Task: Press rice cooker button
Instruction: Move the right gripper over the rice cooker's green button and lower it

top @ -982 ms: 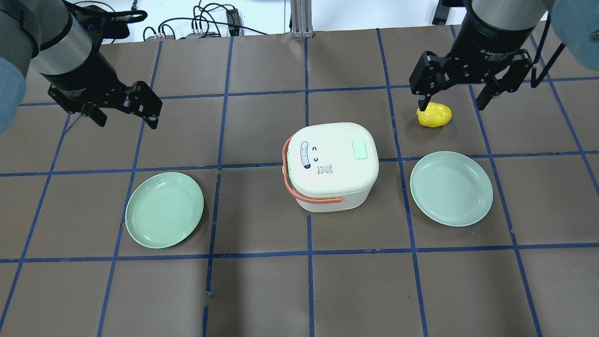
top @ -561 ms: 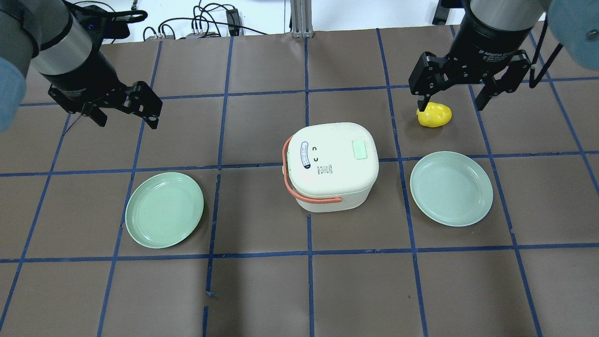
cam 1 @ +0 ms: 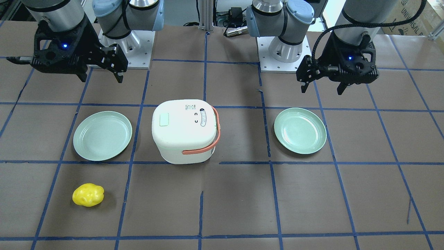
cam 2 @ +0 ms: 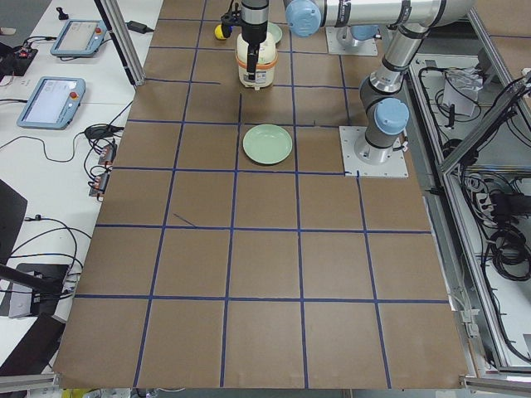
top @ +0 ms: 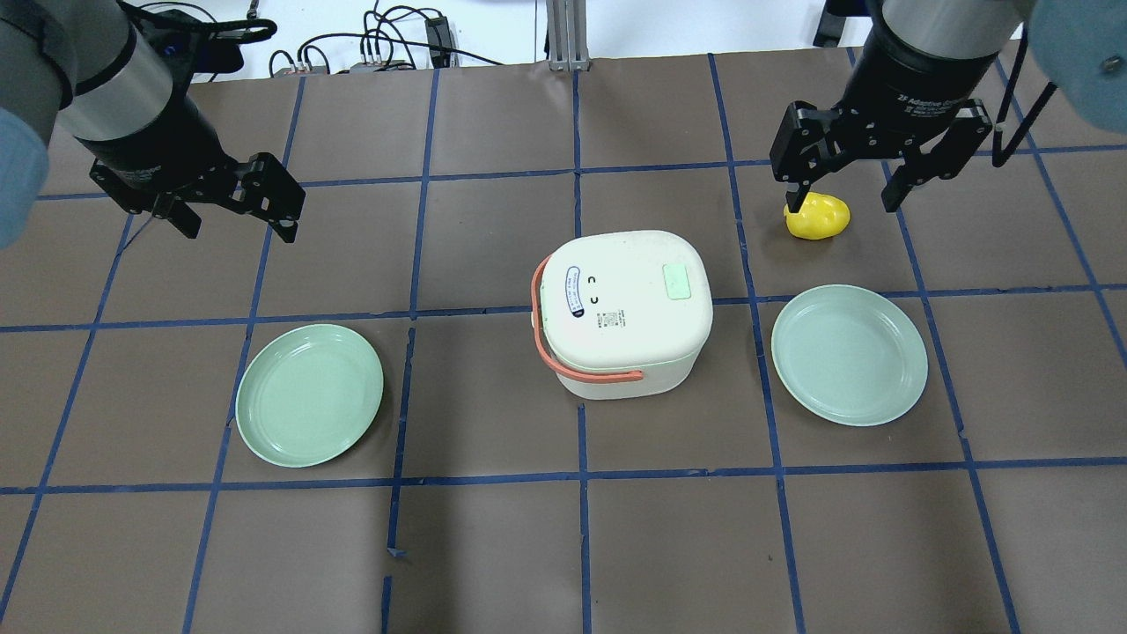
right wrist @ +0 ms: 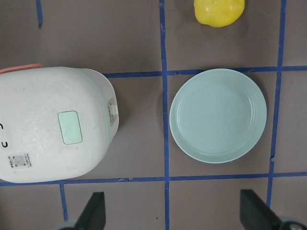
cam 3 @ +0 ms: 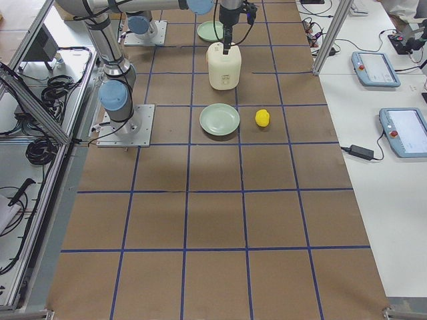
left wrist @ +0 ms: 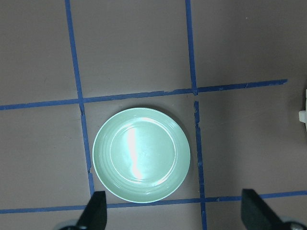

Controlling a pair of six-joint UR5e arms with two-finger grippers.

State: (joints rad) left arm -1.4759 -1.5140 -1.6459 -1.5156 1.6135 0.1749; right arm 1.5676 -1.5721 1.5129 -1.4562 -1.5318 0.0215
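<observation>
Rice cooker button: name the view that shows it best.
The right wrist-mounted view: the green button is large, seen straight down, unblocked. Overhead and front-facing views show it smaller. Side views: too small to tell. Left wrist view: absent.

overhd+front: opposed, share cooker (top: 621,308) | wrists: top-down, close | sides: far

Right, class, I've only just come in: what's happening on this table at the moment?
Two robot arms hang over a table with a white rice cooker in the middle. Nothing is being handled: the left gripper and right gripper are both open and empty, off to either side of the cooker. The pale green button on its lid is untouched. Two empty green plates flank it, and a yellow object lies near the right one.
</observation>
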